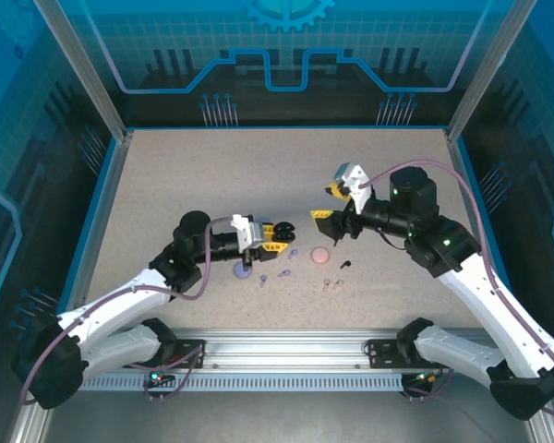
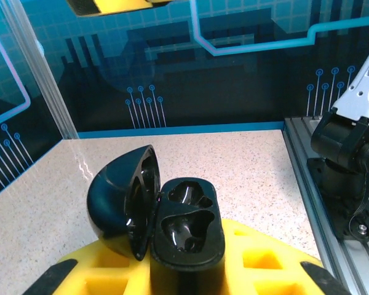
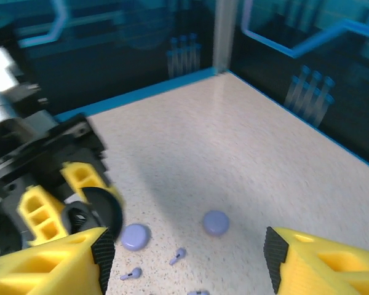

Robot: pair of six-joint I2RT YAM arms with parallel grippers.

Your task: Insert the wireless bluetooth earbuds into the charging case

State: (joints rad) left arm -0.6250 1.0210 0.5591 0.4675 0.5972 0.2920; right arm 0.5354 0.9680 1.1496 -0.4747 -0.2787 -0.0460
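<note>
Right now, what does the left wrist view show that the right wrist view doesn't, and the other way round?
Left wrist: the inside of the open black charging case, wells apparently empty, gripped by the left fingers. Right wrist: the right fingers spread with nothing between, two lavender cases and lavender earbuds. Both: that black case and the speckled table.

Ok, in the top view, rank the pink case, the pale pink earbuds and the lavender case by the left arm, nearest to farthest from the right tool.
1. Pink case, just below the right tool.
2. Pale pink earbuds, nearer the table's front edge.
3. Lavender case, far left, beside the left arm.
</note>
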